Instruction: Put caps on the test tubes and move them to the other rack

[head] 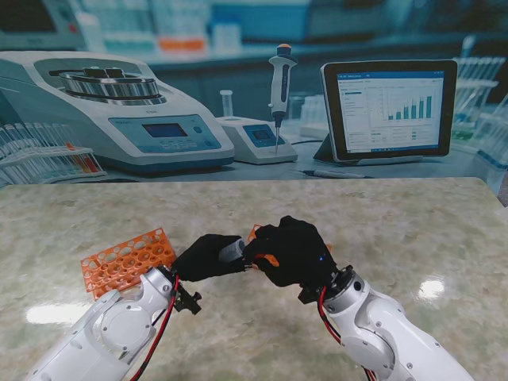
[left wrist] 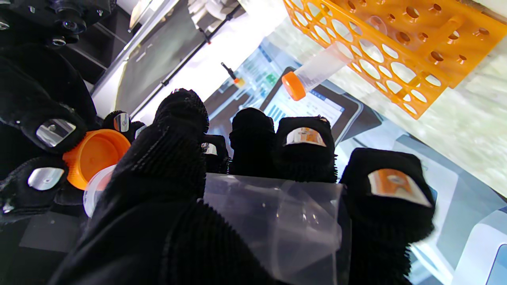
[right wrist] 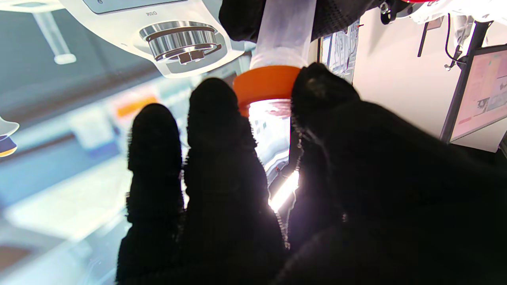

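Observation:
My left hand [head: 205, 257] is shut on a clear test tube [head: 232, 250], held sideways above the table; the tube's body [left wrist: 277, 221] lies across that hand's fingers [left wrist: 305, 150]. My right hand [head: 292, 250] is partly closed on an orange cap [right wrist: 266, 85], its fingertips [right wrist: 317, 85] pinching the cap against the tube's mouth [right wrist: 283, 35]. The same cap [left wrist: 95, 156] shows in the left wrist view. An orange rack [head: 127, 259] lies on the table to my left. In the left wrist view an orange rack [left wrist: 400, 51] holds one capped tube [left wrist: 317, 71]. A second rack's corner [head: 254, 232] peeks behind my right hand.
Beyond the marble table's [head: 413, 230] far edge is a lab backdrop with a centrifuge [head: 111, 107], a pipette [head: 280, 83] and a tablet screen [head: 389, 107].

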